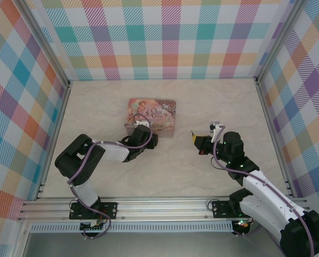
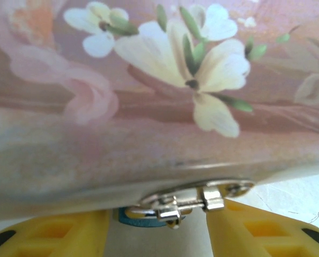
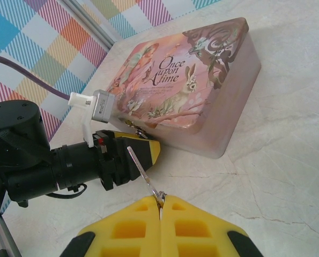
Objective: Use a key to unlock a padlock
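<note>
While your right gripper (image 3: 160, 208) pinches the key (image 3: 143, 172), centre the left gripper (image 2: 158, 234), jaws apart, on the padlock (image 2: 135, 218) and close gently to steady it.

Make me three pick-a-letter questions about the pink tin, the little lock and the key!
1. Where is the tiny blue-teal metal padlock?
A. On top of the lid
B. At the front side of the pink illustrated rectangular tin, between the jaws of the left gripper
C. Behind the tin

2. What colour are both grippers' jaws?
A. Green
B. Yellow
C. White

3. What is the state of the slim silvery metal key?
A. Clamped in the shut jaws of the right gripper
B. Stuck in the padlock
C. Lying on the lid

Answers:
1 B: the left wrist view shows it against the tin's front with a jaw on each side.
2 B: both wrist views show yellow jaws.
3 A: the right wrist view shows the jaws pressed together on the key's end.
</note>
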Action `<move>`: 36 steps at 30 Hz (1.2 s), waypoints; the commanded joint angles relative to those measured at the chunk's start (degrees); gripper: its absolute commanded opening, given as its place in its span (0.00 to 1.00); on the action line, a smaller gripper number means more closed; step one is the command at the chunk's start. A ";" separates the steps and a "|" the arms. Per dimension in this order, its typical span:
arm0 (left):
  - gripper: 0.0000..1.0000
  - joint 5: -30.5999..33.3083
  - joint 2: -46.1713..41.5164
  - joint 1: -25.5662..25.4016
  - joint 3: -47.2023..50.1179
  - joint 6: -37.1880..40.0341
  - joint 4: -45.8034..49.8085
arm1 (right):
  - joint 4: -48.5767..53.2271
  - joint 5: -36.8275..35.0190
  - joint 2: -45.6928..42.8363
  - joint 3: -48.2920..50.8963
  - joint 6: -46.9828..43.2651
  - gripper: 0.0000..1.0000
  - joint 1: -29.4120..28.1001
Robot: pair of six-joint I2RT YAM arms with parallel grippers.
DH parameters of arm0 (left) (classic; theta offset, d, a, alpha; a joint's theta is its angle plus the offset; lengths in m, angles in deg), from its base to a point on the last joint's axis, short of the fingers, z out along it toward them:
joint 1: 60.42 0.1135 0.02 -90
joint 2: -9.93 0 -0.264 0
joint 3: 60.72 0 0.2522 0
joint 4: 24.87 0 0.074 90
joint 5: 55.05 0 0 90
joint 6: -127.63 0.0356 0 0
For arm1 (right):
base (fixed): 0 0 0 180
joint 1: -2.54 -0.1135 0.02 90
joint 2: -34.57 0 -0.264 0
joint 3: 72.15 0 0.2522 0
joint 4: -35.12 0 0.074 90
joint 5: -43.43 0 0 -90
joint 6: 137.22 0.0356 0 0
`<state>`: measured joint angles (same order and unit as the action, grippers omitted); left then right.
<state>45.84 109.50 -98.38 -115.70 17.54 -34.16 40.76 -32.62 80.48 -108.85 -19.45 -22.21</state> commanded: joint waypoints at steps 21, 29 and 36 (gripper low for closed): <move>0.39 4.32 4.17 -1.50 -6.26 -2.71 3.84 | -2.50 0.72 -0.40 1.12 0.29 0.01 -0.30; 0.33 4.91 4.80 -1.58 -7.13 -3.11 4.49 | -2.41 0.72 -0.50 1.14 0.39 0.01 -0.30; 0.26 5.35 3.45 -1.57 -6.89 -3.46 4.94 | -1.95 0.79 -0.39 1.36 0.14 0.01 -0.30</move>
<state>49.65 113.81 -99.45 -121.58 14.61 -30.27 39.89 -32.44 80.53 -108.12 -19.41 -22.21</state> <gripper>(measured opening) 0.276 0.059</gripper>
